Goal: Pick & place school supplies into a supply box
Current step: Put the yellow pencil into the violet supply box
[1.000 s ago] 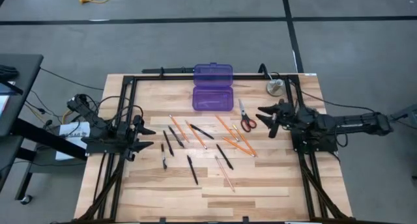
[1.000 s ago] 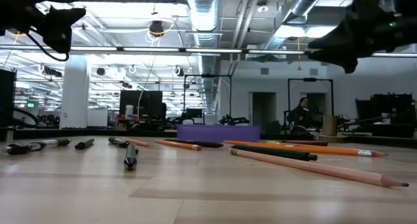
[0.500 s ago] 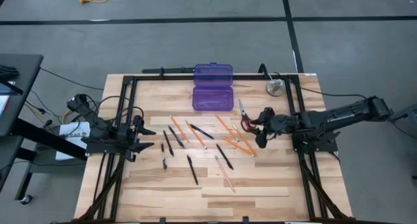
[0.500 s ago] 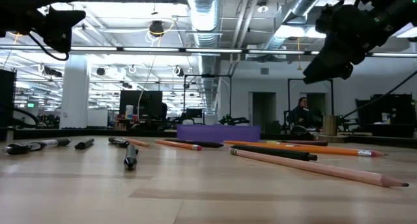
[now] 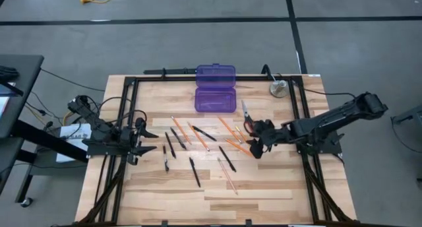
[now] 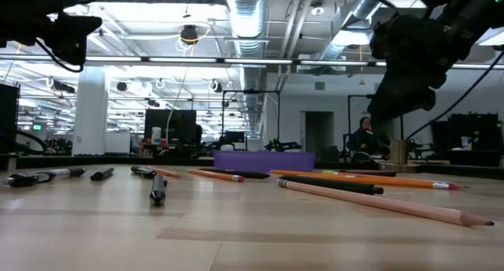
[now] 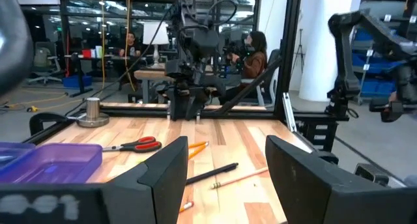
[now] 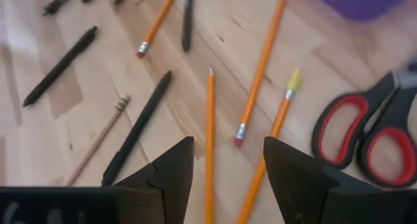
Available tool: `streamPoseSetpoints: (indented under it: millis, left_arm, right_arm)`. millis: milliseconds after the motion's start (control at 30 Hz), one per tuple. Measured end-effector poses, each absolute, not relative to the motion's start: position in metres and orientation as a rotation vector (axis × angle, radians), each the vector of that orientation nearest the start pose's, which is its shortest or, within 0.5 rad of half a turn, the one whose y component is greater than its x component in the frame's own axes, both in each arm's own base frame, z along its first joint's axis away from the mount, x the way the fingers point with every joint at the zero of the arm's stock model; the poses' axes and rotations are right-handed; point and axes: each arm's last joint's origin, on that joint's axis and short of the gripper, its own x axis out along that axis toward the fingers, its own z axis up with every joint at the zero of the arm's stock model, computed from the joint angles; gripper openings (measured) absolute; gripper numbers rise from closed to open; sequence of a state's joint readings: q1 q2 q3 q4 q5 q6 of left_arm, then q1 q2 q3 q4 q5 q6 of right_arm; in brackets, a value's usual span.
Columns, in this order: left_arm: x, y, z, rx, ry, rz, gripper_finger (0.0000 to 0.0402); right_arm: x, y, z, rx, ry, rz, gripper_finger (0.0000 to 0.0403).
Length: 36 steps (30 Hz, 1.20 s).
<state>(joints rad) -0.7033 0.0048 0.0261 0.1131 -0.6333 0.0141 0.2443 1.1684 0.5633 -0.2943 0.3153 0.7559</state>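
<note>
Orange pencils (image 5: 232, 129) and black pens (image 5: 194, 171) lie scattered flat on the middle of the wooden table, with red-handled scissors (image 5: 248, 119) to their right. The purple supply box (image 5: 215, 98) lies at the far middle with its lid (image 5: 215, 74) folded back. My right gripper (image 5: 255, 150) hovers open, tipped down over the right-hand pencils (image 8: 210, 120), with the scissors (image 8: 365, 129) beside it. It touches nothing. My left gripper (image 5: 150, 140) waits open at the table's left side.
A round metal disc (image 5: 277, 89) sits at the far right corner. Black frame rails (image 5: 132, 115) run along the left, right and far sides of the table. Bare wood (image 5: 217, 204) lies toward the near edge.
My right gripper has swung out from the right rail toward the table's middle and near edge. It has tipped from nearly level to pointing steeply down over the pencils, staying open. No supplies have moved.
</note>
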Motion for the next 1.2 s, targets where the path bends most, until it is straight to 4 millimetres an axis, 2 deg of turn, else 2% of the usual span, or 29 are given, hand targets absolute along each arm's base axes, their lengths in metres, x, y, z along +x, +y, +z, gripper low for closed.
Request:
streamPoseSetpoints:
  millis: [200, 400, 767, 1000, 1200]
  left_arm:
    - [0.08, -0.045, 0.182, -0.075, -0.105, -0.069, 0.0195]
    - [0.08, -0.045, 0.183, -0.081, -0.11, -0.069, 0.0195]
    - [0.08, -0.045, 0.183, -0.083, -0.11, -0.068, 0.0195]
    - [0.08, -0.045, 0.183, -0.083, -0.11, -0.068, 0.0195]
    - [0.08, -0.045, 0.183, -0.083, -0.11, -0.068, 0.0195]
  right_arm:
    - [0.217, 0.044, 0.175, 0.525, 0.922, -0.468, 0.0178]
    - [0.227, 0.042, 0.167, 0.562, 1.106, -0.454, 0.0178]
    - [0.247, 0.038, 0.149, 0.503, 1.193, -0.471, 0.0178]
    - [0.25, 0.036, 0.133, 0.485, 1.253, -0.506, 0.0178]
    - [0.251, 0.036, 0.131, 0.477, 1.26, -0.515, 0.0178]
